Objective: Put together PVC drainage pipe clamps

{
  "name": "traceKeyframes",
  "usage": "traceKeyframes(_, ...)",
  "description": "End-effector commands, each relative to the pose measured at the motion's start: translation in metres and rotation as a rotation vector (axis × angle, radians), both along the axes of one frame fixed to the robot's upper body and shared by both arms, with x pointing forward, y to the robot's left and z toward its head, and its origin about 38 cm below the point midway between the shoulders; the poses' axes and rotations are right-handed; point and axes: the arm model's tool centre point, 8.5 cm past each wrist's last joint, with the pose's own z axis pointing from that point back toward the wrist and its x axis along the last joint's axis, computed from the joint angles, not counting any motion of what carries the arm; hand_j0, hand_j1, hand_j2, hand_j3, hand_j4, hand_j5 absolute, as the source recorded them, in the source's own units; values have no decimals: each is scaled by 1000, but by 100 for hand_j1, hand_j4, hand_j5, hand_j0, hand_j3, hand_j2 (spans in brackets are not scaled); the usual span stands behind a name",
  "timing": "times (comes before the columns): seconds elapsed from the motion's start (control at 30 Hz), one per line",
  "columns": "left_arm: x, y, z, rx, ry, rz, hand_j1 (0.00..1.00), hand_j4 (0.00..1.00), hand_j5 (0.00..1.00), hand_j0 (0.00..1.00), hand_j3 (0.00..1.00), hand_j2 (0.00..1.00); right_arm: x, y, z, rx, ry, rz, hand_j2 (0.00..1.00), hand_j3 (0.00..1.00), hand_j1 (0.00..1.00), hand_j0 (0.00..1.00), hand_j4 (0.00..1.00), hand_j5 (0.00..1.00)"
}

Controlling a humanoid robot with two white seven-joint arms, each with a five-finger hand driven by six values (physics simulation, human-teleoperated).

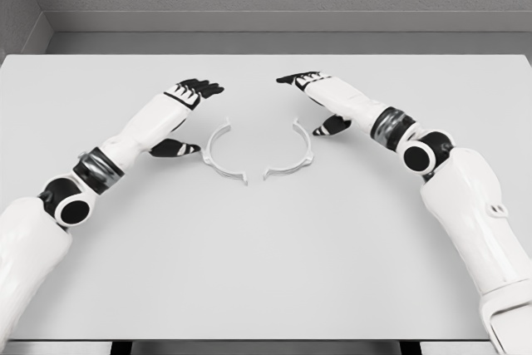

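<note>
Two white half-ring clamp pieces lie flat on the table in the head view, facing each other with small gaps between their ends. The left clamp half [218, 155] curves open toward the right; the right clamp half [298, 154] curves open toward the left. My left hand [189, 114] hovers just left of the left half, fingers spread and holding nothing, thumb low near the table. My right hand [314, 99] hovers just right of and behind the right half, also spread and empty.
The white table [266, 272] stops short of a grey back wall; its front edge runs along the bottom of the picture. Nothing else stands on it.
</note>
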Motion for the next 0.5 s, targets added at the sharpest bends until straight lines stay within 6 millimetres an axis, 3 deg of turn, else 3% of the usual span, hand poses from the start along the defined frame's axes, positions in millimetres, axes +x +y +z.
traceKeyframes(0.0, -1, 1, -1, 1, 3, -1, 100, 100, 100, 100, 100, 100, 0, 9, 1, 18, 0, 9, 100, 100, 100, 100, 100, 100)
traceKeyframes(0.23, -6, 1, -10, 8, 23, -3, 100, 100, 100, 100, 100, 100, -1, 24, 1, 23, -2, 27, 100, 100, 100, 100, 100, 100)
traceKeyframes(0.3, -9, 10, -13, 29, 31, 6, 100, 100, 100, 100, 100, 100, 1, 24, 4, 26, -9, 24, 100, 100, 100, 100, 100, 100)
traceKeyframes(0.37, -9, 10, -13, 28, 33, 5, 100, 100, 100, 100, 100, 100, 14, 11, 30, 61, -57, -13, 100, 100, 100, 100, 100, 100)
traceKeyframes(0.47, -9, 8, -13, 22, 32, 3, 100, 100, 100, 100, 100, 100, 34, -27, 81, 111, -152, -101, 100, 100, 100, 100, 100, 100)
